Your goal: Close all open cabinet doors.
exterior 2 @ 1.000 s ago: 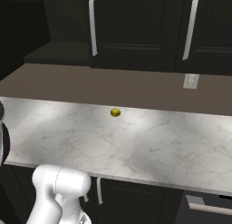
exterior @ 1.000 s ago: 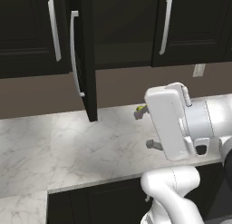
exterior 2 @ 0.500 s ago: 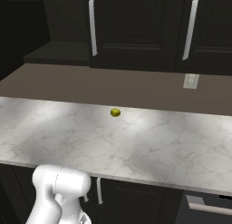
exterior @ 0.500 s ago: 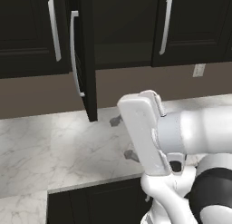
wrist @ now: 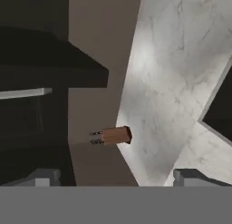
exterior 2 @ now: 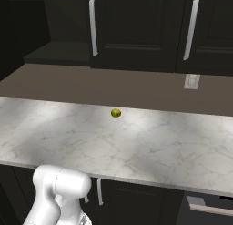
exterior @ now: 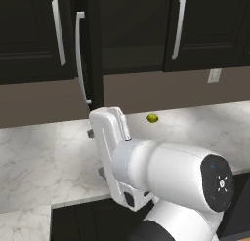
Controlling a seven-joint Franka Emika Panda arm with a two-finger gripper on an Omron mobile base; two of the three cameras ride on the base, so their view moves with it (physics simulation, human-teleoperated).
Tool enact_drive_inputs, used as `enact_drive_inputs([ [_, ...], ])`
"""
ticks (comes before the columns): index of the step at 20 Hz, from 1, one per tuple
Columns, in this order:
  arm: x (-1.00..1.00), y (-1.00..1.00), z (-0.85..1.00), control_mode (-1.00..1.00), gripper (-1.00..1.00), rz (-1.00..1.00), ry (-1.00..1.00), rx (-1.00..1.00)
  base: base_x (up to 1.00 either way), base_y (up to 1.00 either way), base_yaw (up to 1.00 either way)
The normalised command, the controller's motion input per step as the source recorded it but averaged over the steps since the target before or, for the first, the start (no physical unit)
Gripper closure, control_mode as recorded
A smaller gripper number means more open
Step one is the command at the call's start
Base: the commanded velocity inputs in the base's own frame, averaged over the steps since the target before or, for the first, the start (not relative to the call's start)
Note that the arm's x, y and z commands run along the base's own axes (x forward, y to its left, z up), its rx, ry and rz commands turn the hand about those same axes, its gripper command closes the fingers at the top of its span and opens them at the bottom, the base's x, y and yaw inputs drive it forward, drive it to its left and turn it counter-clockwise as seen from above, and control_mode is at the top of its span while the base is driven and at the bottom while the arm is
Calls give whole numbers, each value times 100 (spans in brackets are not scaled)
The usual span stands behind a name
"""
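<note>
One cabinet door (exterior: 92,50) stands swung out toward the camera in the left base view, at about 11 o'clock, edge-on, its slim silver handle (exterior: 80,57) hanging over the back of the counter. Closed dark doors sit either side: one at 10 o'clock with its own handle (exterior: 58,32), another at 1 o'clock with a handle (exterior: 178,28). Right base view shows two closed dark doors up top, handles at 11 o'clock (exterior 2: 93,27) and 1 o'clock (exterior 2: 191,29).

White marble counter (exterior: 39,157) runs across both base views. Small yellow-green round thing (exterior: 152,118) lies on it near the back wall, at 12 o'clock from the arm; same item (exterior 2: 116,113) near center in right base view. White wall outlet (exterior: 214,75) at 3 o'clock.

Gripper (wrist: 115,177) has its fingertips (wrist: 43,177) spread wide apart, nothing between them. Hand view is rolled: marble at 1 o'clock, dark cabinet at 9 o'clock, small brown block with pins (wrist: 113,135) near center against the wall.
</note>
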Motion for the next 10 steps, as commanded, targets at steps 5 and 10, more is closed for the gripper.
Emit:
enact_drive_inputs([
  [5, 27, 45, 6, -100, -100, -34, 7, 0, 0, 0, 0],
  [10, 51, 7, 0, -100, -100, -11, 3, 0, 0, 0, 0],
])
